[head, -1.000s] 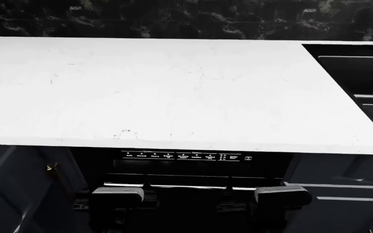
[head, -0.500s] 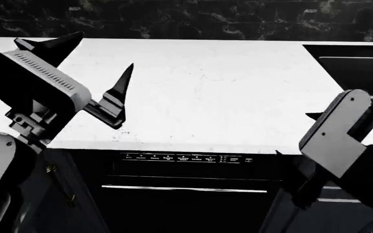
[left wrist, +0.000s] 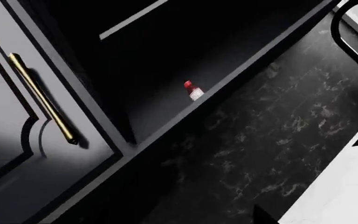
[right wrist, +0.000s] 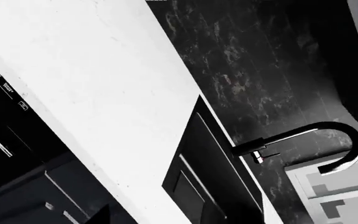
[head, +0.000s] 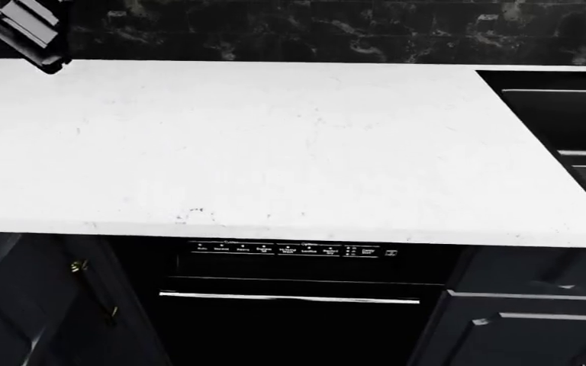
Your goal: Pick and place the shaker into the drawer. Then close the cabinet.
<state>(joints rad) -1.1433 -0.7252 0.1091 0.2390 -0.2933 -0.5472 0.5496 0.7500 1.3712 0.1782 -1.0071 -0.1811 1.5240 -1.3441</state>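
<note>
The shaker [left wrist: 193, 90], small with a red top and a pale body, shows only in the left wrist view. It stands on a dark ledge beside a black cabinet door with a brass handle [left wrist: 41, 98], far from my left gripper. Only one dark fingertip [left wrist: 264, 217] of that gripper shows, well off centre, so the jaws stand apart and empty. My left arm [head: 18, 30] sits at the head view's top left corner. In the right wrist view one fingertip [right wrist: 99, 215] shows, also off centre and holding nothing. The drawer is out of view.
A white countertop [head: 272, 137] spans the head view, with a black sink basin [head: 568, 122] at its right and a curved black faucet [right wrist: 303, 140]. Below are a dishwasher panel [head: 293, 248] and dark cabinet fronts [head: 522, 305]. Black marble backsplash [head: 304, 30] runs behind.
Both arms rose from below the counter edge. The left arm has swung up to the top left corner of the head view. The right arm has left the head view.
</note>
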